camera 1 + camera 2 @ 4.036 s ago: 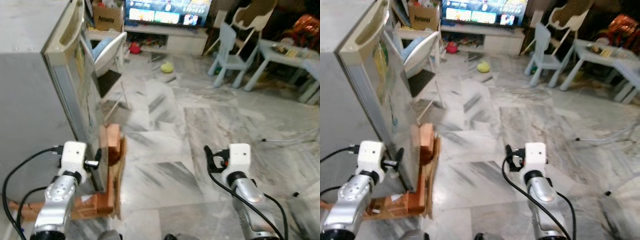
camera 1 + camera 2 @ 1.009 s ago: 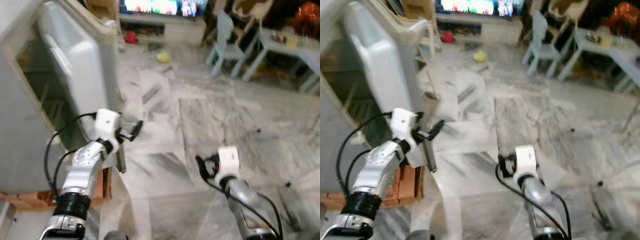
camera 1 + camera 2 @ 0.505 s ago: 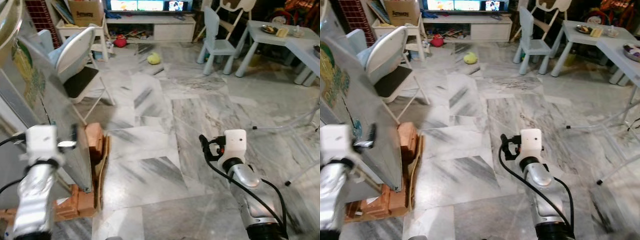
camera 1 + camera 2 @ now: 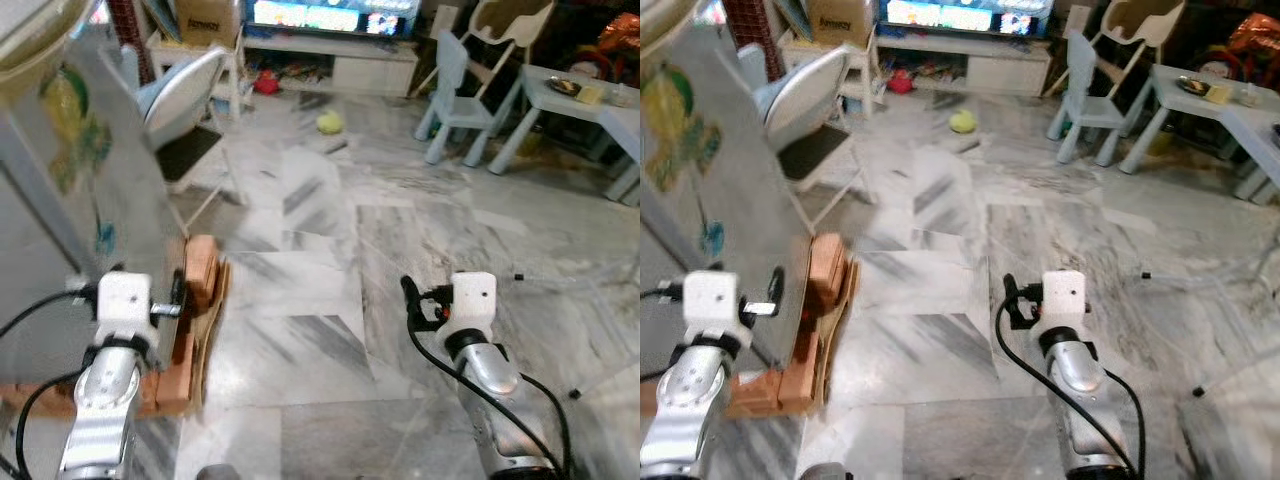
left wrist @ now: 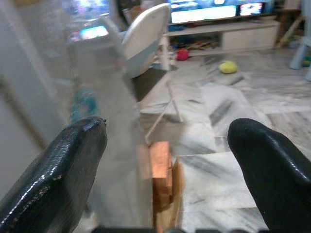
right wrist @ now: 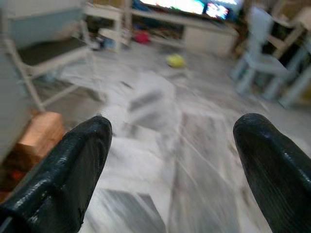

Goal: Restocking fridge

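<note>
Grey marble floor (image 4: pixel 330 300) runs back to a TV stand (image 4: pixel 335 65) and pale blue chairs (image 4: pixel 465 90). The fridge door (image 4: pixel 100 200) stands just beside the left gripper (image 5: pixel 165 160), whose fingers (image 5: pixel 58 170) are spread apart, bricks (image 5: pixel 160 170) below them. The right gripper (image 6: pixel 170 160) hangs over bare floor, fingers (image 6: pixel 73 160) also spread.

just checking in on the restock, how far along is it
Early. Nothing looks stocked: both end effectors, left and right, are open and hold nothing. In hand: the left one sits at the edge of the fridge door. Left: fetching items and loading them; none can be made out nearby.
</note>
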You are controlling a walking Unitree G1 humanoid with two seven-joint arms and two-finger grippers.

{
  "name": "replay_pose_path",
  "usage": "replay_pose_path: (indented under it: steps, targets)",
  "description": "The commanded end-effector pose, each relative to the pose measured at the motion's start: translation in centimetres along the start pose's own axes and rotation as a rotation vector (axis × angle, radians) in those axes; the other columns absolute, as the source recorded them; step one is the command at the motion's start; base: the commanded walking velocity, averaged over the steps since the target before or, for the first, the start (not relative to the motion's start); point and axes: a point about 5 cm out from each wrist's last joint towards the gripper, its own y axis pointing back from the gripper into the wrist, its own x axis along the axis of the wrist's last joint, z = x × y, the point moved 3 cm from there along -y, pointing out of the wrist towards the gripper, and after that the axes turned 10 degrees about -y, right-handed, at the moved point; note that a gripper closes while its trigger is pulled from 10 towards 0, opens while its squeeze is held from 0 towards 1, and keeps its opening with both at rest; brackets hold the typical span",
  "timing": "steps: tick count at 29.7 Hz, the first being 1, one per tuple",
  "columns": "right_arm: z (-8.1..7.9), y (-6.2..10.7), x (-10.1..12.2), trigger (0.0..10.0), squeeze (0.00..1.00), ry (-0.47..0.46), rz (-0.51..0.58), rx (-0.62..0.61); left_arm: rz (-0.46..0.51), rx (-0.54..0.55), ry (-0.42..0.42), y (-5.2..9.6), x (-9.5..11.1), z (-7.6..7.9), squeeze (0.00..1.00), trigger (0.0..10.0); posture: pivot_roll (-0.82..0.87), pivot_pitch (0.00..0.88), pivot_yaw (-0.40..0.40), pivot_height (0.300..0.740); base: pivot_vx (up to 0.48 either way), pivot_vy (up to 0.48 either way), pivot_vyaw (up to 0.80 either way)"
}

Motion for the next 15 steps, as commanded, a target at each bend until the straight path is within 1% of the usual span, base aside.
replay_pose_path:
  steps: [1, 4, 7, 13, 15]
  targets:
    - [0.15, -0.36, 0.92, 10.0, 0.0, 0.008, 0.032, 0.003, 0.001, 0.003, -0.013, -0.15, 0.06, -0.05, 0.0, 10.0, 0.07, 0.0, -0.077, 0.74, 0.0, 0.0, 0.8]
    - [0.16, -0.84, 1.46, 10.0, 0.0, 0.01, 0.057, 0.012, 0.005, 0.011, -0.014, -0.21, 0.13, -0.03, 0.0, 10.0, 0.07, 0.0, -0.073, 0.74, 0.0, 0.0, 0.8]
    - [0.13, -0.99, 1.49, 10.0, 0.0, 0.01, 0.06, 0.011, 0.003, 0.012, -0.009, -0.27, -0.05, -0.01, 0.0, 10.0, 0.08, 0.0, -0.077, 0.74, 0.0, 0.0, 0.8]
    - [0.39, -0.83, 0.87, 10.0, 0.0, 0.015, 0.043, 0.002, -0.009, 0.031, 0.012, -0.26, -0.27, -0.32, 0.0, 10.0, 0.07, 0.0, -0.088, 0.74, 0.0, 0.0, 0.8]
    - [0.57, -0.7, 0.56, 10.0, 0.0, -0.003, 0.033, -0.013, -0.018, 0.033, 0.029, -0.15, -0.53, -0.36, 0.0, 10.0, 0.07, 0.0, -0.087, 0.74, 0.0, 0.0, 0.8]
